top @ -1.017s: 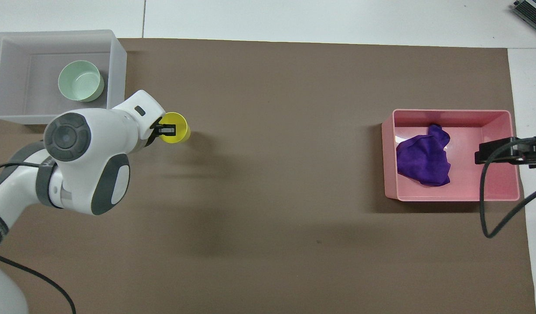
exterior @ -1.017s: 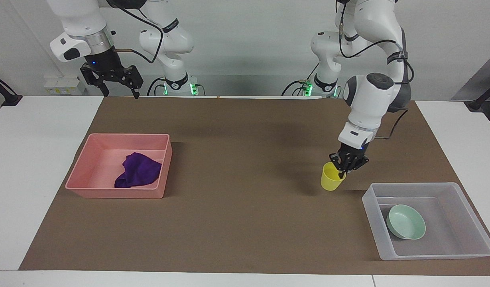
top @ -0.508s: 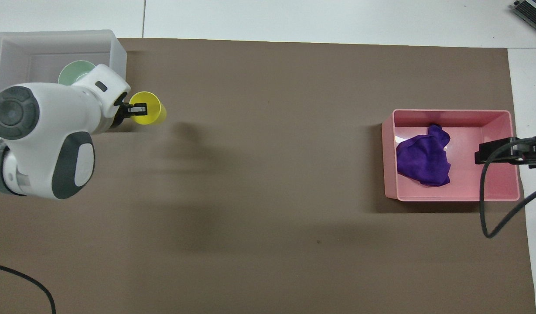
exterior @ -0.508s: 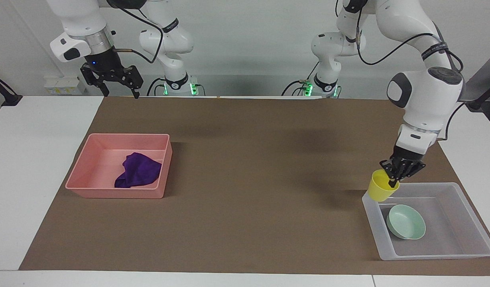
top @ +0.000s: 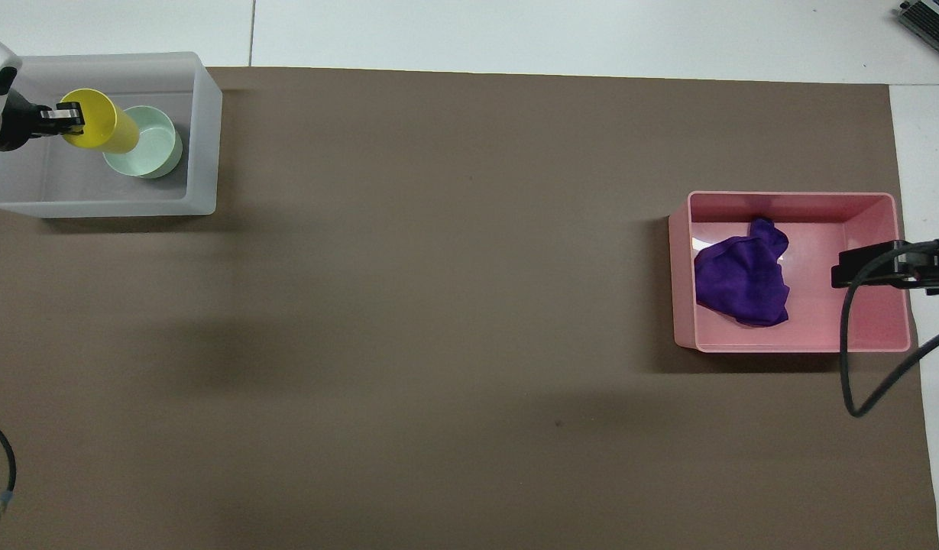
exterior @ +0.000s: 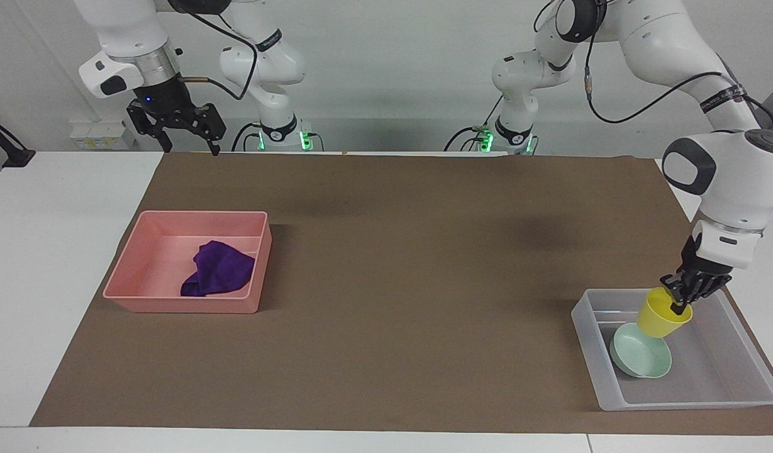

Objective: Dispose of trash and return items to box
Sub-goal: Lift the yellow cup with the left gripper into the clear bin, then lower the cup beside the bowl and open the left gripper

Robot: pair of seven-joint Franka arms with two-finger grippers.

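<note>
My left gripper [exterior: 678, 306] is shut on the rim of the yellow cup [exterior: 659, 322] and holds it tilted over the translucent whitish box [exterior: 726, 393], beside the mint-green bowl [exterior: 643, 360] that lies in the box. In the overhead view the left gripper [top: 68, 117] holds the cup [top: 106, 132] over the box [top: 203, 145], partly covering the bowl [top: 150, 147]. I cannot tell whether the cup touches the bowl. The purple rag [exterior: 217, 270] lies in the pink tray [exterior: 172, 306]. My right gripper [exterior: 192, 150] is open, empty and raised, waiting at the right arm's end.
The pink tray [top: 885, 221] with the rag [top: 743, 284] stands at the right arm's end of the brown mat [exterior: 392, 283]. The box stands at the left arm's end, near the mat's edge farthest from the robots. A black cable [top: 859, 367] hangs beside the pink tray.
My left gripper has carried the yellow cup from the mat beside the box to over the box, next to the bowl. The right arm has not moved.
</note>
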